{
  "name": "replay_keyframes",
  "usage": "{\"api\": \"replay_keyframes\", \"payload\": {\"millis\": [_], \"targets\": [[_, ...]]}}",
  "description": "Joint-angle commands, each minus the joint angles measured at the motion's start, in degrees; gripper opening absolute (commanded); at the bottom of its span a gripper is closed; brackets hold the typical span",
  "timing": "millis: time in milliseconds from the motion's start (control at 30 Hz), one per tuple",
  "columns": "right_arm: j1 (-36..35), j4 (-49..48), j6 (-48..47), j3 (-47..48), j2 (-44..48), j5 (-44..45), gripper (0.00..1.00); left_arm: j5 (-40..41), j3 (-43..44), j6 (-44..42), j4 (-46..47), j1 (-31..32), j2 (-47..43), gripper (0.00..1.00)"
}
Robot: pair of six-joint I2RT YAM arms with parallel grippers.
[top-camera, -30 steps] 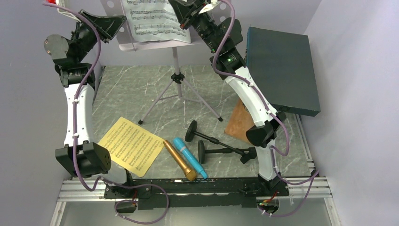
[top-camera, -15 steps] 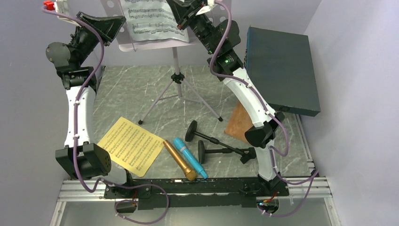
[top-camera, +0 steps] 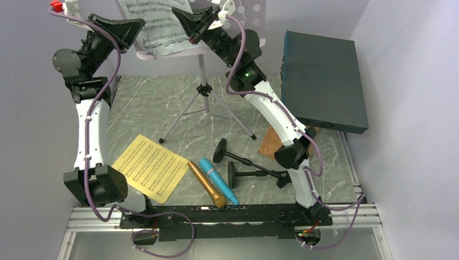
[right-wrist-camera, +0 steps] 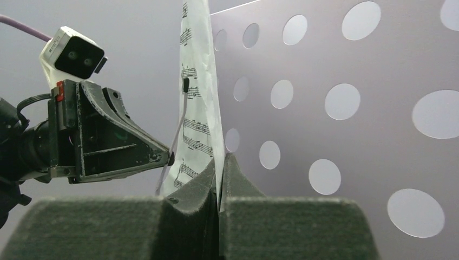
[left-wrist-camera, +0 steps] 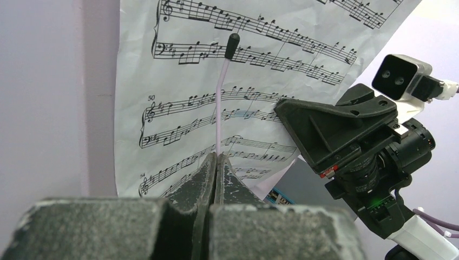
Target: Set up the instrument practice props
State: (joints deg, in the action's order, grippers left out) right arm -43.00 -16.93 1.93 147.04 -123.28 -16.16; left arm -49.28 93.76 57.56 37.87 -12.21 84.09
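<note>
The right gripper (right-wrist-camera: 219,160) is pinching the white sheet-music page (right-wrist-camera: 196,108) by an edge. The page is rising lengthwise from the jaws, beside the perforated music desk (right-wrist-camera: 335,135). The left gripper (left-wrist-camera: 216,160) is clamping the page-holder wire (left-wrist-camera: 221,103), which is pointing straight out from its jaws.

Looks like a robot lab booth: plain pale walls (top-camera: 27,135) left, right & back, grey marble-look table (top-camera: 146,103), metal rail (top-camera: 92,219) at bottom w/ 2 robot arms (top-camera: 89,130) bolted on.
</note>
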Motion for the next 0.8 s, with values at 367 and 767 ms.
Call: {"api": "replay_keyframes", "payload": {"millis": [367,767], "targets": [[0.11,-4.42,-3.2,4.34,-1.72,-2.28,0.0,-0.66,1.29,-1.73,-0.69,-0.07,-3.41,0.0],[0.12,-3.76,-3.78,3.6,-0.7,-0.77,0.3,0.78,2.92,-5.09,-14.14,-0.09,-5.8,0.37]]}}
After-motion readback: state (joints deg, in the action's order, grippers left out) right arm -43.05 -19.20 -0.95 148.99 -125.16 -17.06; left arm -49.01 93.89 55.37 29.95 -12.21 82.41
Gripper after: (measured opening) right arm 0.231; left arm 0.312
